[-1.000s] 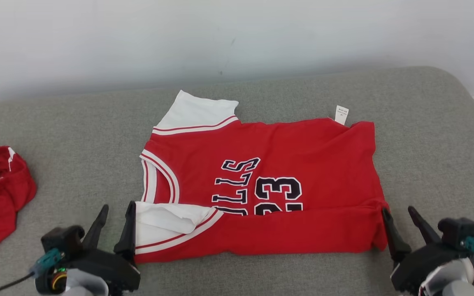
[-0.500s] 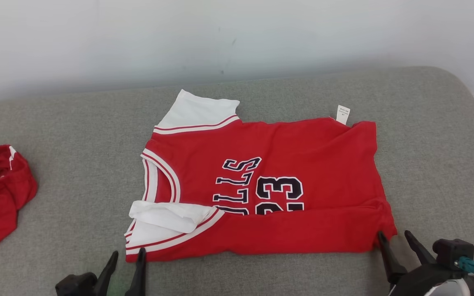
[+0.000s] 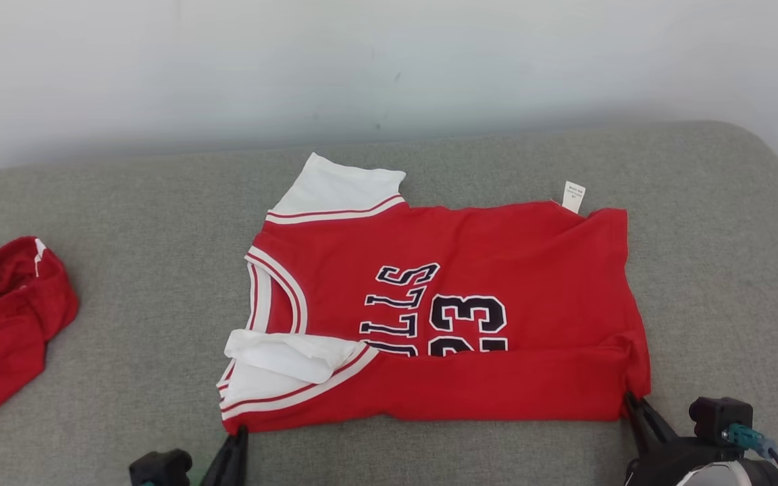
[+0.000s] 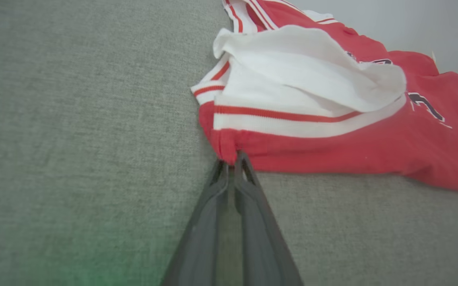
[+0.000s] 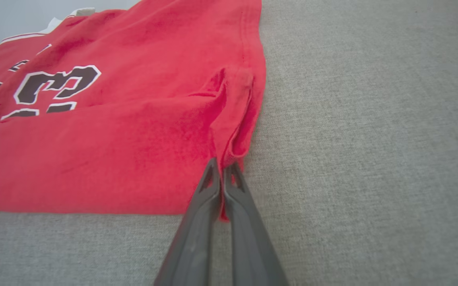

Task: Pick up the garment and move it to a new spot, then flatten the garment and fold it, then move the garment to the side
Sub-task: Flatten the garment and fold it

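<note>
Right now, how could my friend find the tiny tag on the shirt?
On the big grey cushion lies a red jersey numbered 23. The tag pokes out from its far edge, near the right corner. It is tiny and white with small print, unlike the big red-striped white sleeves at the left end.

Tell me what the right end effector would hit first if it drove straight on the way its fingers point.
The red jersey: the right end effector is shut on its near corner, so going straight on would push into the folded-over hem directly ahead, probably bunching the cloth.
</note>
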